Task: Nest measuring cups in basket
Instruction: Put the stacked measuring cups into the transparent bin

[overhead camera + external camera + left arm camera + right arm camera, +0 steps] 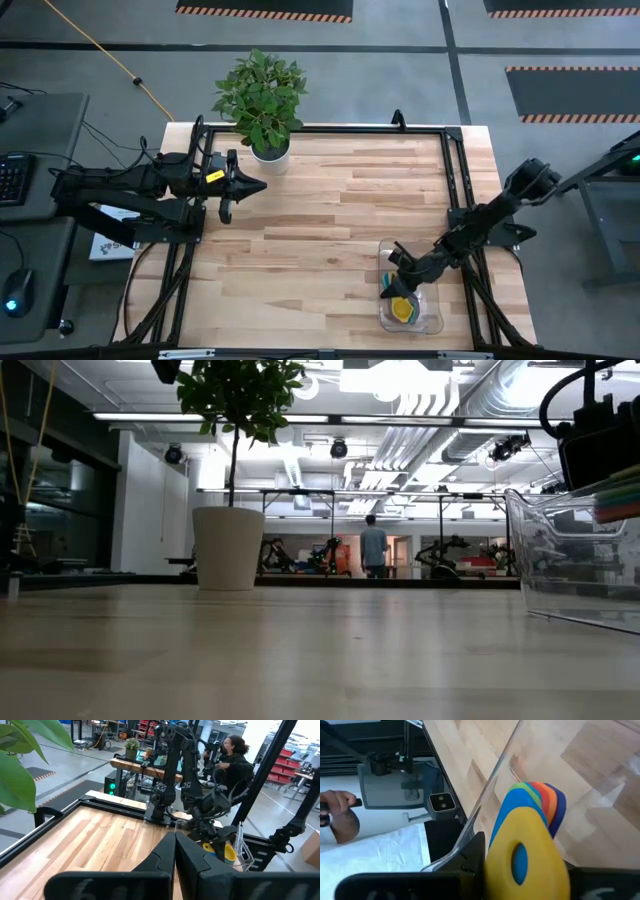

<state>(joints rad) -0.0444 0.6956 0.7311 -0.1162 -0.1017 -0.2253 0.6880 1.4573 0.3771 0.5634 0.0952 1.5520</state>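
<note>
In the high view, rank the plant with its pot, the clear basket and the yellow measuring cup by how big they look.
Largest to smallest, in the high view:
1. plant with its white pot
2. basket
3. yellow measuring cup, inside the basket under the right gripper

The plant stands taller, nearer the camera, so its lead may be overstated.

Basket (432, 322) sits at table (330, 230) front-right corner, near the right edge. Measuring cups (402, 308) stacked inside it, with right gripper (392, 285) over the basket's left part. Potted plant (262, 100) at rear edge, left of centre. Left gripper (240, 187) above the table's left side, just in front of the plant.
</note>
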